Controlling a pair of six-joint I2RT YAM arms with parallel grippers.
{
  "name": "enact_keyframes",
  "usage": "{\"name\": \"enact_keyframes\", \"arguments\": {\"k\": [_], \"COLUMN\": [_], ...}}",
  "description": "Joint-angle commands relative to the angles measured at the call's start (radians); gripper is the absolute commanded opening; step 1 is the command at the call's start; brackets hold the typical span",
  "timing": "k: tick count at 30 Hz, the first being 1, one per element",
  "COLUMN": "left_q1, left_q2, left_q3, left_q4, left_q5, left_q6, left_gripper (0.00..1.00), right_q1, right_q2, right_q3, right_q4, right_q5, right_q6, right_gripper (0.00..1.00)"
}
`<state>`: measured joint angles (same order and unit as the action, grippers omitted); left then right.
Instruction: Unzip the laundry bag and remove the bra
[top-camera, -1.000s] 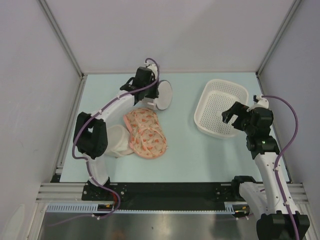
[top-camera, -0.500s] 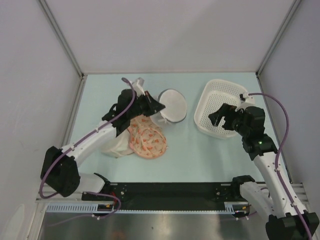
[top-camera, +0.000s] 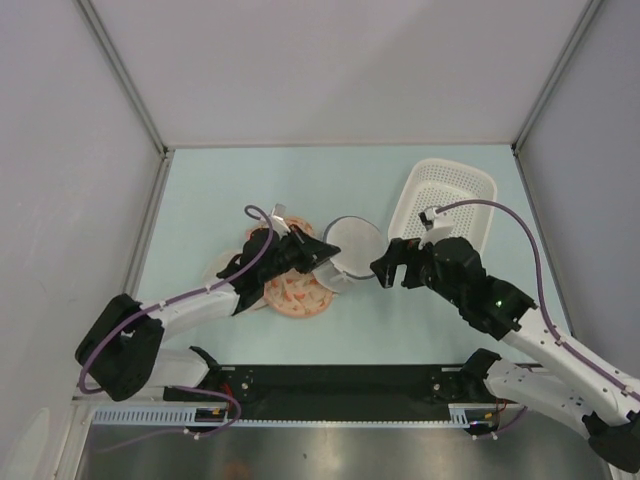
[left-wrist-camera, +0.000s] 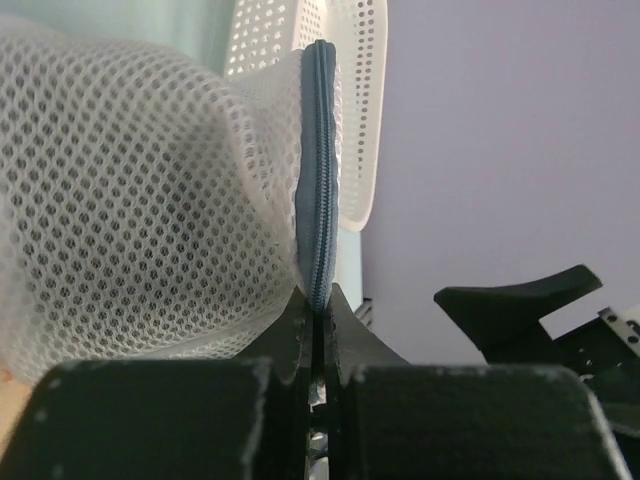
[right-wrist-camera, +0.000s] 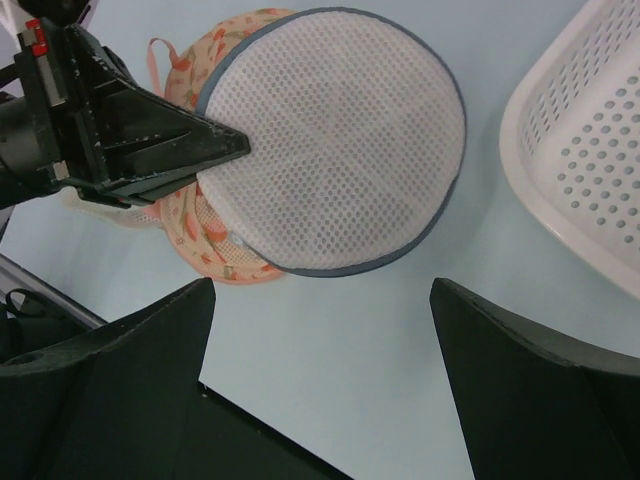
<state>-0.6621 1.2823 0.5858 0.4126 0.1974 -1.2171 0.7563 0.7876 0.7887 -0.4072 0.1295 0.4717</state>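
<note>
Left jaws: clenched on the laundry bag (right-wrist-camera: 335, 140) at its zipper band (left-wrist-camera: 318, 170), apparently bracing it for unzipping.
Right jaws: released, spread above it.

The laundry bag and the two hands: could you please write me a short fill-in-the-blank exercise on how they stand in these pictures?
1. The left hand is shut on the dark ___ band at the rim of the laundry bag.
2. The right hand is ___ and holds nothing.
3. In the top view, the white basket lies to the ___ of the bag.

Missing words: zipper; open; right.
</note>
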Motion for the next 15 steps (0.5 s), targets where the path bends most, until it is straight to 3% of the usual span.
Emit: {"name": "enact_keyframes", "arguments": {"k": [1, 12, 15], "left_q1": [-0.045, -0.062, -0.065], "left_q2": [0.081, 0.19, 0.17], "left_q3": [-0.012, -0.058, -0.08], "left_q4": [0.265, 0.287, 0.293], "left_q5": [0.022, 0.043, 0.05], "left_q6": [-0.165, -0.151, -0.128], "left_gripper": [0.0, 0.0, 0.15], "right_q1": [0.078, 0.238, 0.345], "right_q2": [0.015, 0.064, 0.076], "right_q3": [0.075, 0.034, 0.033], "right_q4": [-0.059, -0.053, -0.056], "right_q5": [0.174, 0.267, 0.341], "right_q6": [0.041, 0.146, 0.176], "right_gripper": [0.95, 0.92, 0.91]}}
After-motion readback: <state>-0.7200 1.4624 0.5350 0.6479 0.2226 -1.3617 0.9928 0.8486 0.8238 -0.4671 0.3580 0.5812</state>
